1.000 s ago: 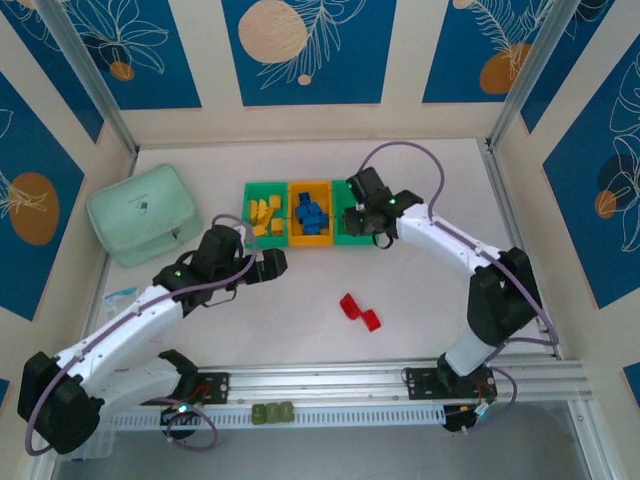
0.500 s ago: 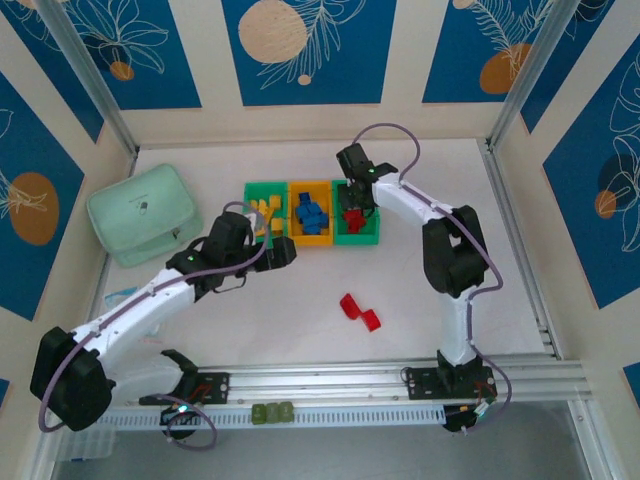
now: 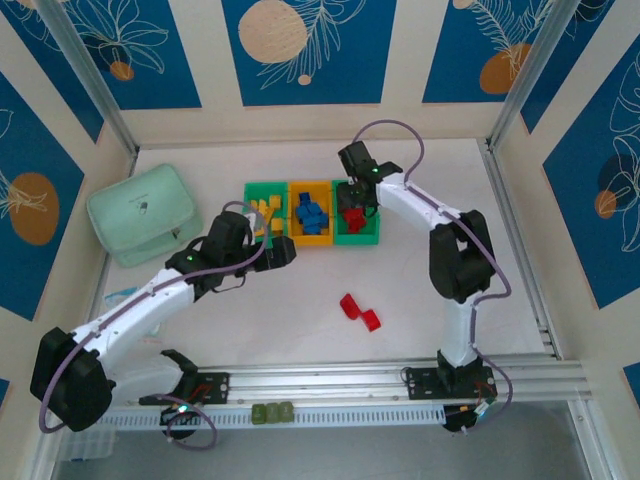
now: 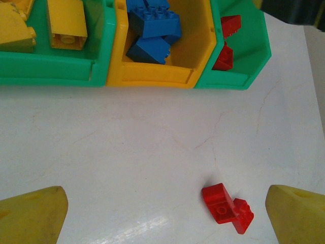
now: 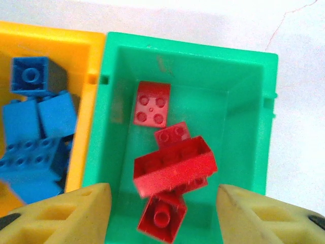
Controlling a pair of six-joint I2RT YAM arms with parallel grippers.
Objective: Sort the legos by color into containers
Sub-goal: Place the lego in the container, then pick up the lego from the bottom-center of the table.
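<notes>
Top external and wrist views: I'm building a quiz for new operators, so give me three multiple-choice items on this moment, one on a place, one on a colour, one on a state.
1. Where do the loose red legos lie?
A. In the orange bin
B. On the table, between the bins and the arm bases
C. On top of the mint box

2. What colour are the legos in the orange bin?
A. Blue
B. Yellow
C. Red

3. How is the right end effector?
A. Shut on a blue lego
B. Open above the right green bin
C. Shut and lying on the table

Answers:
1. B, because they sit on the bare table in front of the bins.
2. A, because only blue legos lie in it.
3. B, because its fingers are spread wide over the right green bin.
</notes>
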